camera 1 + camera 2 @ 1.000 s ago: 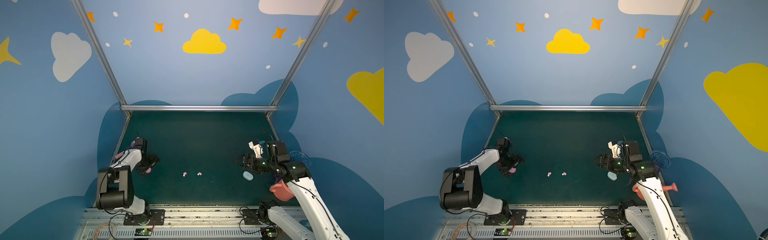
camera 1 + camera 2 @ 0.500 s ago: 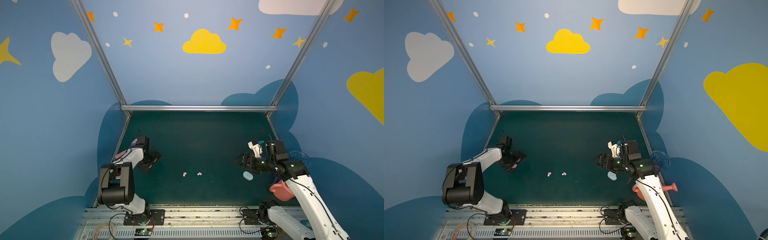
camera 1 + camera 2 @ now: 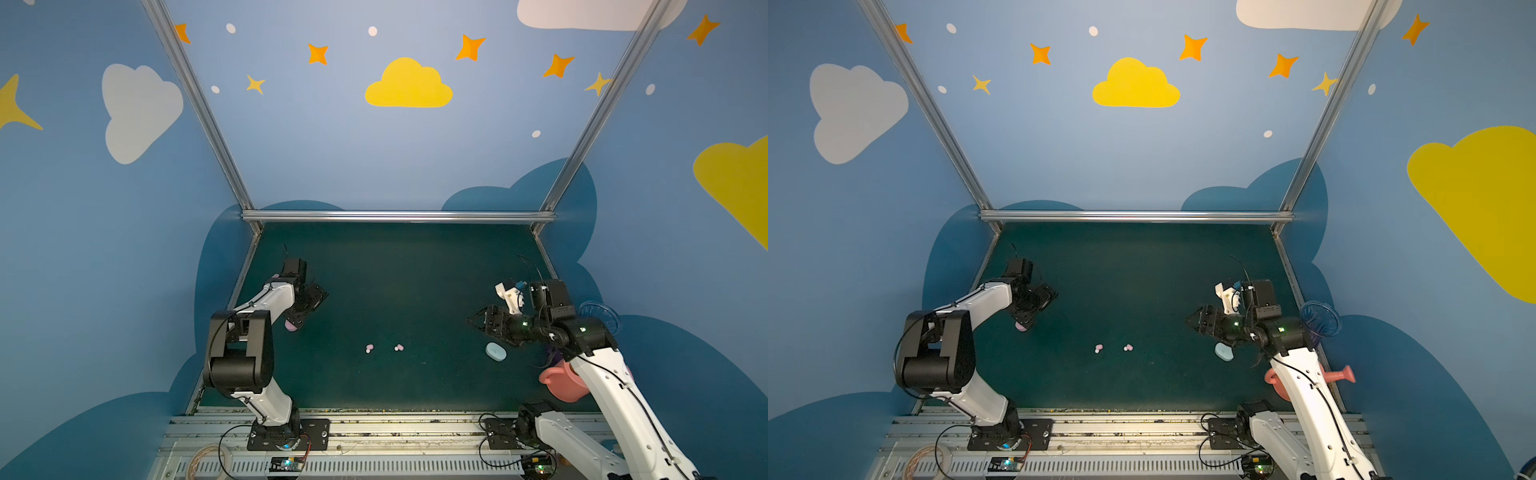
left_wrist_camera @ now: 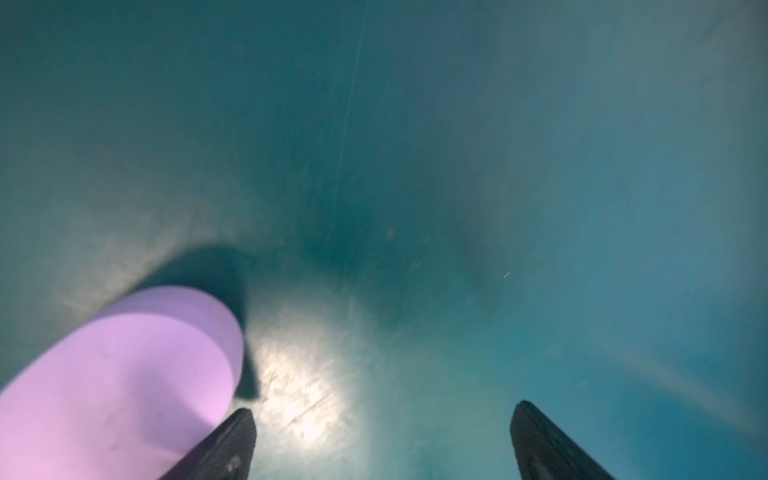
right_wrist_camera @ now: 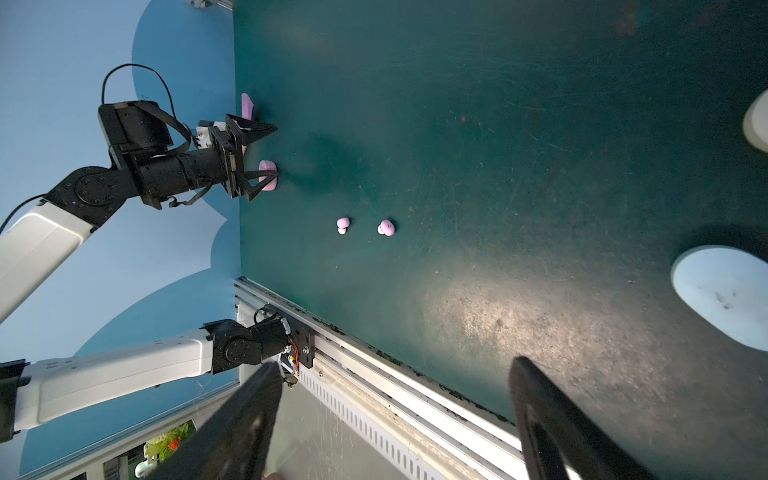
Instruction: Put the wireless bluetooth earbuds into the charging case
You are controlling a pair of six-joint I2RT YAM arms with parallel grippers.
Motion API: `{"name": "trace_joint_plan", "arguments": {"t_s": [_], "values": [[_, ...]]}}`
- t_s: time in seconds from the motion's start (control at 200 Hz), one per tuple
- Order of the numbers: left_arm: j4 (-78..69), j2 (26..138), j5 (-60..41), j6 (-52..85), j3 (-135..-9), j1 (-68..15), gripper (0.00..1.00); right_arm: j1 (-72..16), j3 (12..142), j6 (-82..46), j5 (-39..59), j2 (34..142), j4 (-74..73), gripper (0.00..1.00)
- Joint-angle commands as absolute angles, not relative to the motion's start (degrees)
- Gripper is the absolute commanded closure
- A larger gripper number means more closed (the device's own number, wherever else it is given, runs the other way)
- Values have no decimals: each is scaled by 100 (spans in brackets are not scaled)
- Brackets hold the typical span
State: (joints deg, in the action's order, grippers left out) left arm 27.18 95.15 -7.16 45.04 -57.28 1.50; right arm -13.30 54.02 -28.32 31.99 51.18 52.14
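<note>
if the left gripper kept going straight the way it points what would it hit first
Probably the bare green mat: the left gripper points down at it, open, with the pink case beside one finger, not between.

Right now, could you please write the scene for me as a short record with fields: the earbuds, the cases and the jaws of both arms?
table: dark green, flat
pink earbuds: two, loose at mid-table, side by side, not touching, in no case
pink case: on the table, outside the left jaws, next to one finger
blue case: on the table, near the right jaws, outside them
left jaws: open, empty
right jaws: open, empty
</note>
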Motion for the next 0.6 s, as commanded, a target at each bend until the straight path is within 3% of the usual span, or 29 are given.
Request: {"name": "trace_joint_plan", "arguments": {"t_s": [0.0,0.175,0.421,0.596], "values": [[2789,9609,-522,4451,-6015,171,4,-1320,5563,-2821,3119,5064,5351,16],[3308,9336,-386,4120,-6261,-10,3,-1318,5572,-2815,3110,5053,5397,16],[4831,8451,774,2858,-6302,-44,3,-1323,5575,-2727,3130,5087,5464,16],[5025,8021,1118,1957,-6089,-41,0,-1324,5528,-2711,3229,5132,5389,16]]}}
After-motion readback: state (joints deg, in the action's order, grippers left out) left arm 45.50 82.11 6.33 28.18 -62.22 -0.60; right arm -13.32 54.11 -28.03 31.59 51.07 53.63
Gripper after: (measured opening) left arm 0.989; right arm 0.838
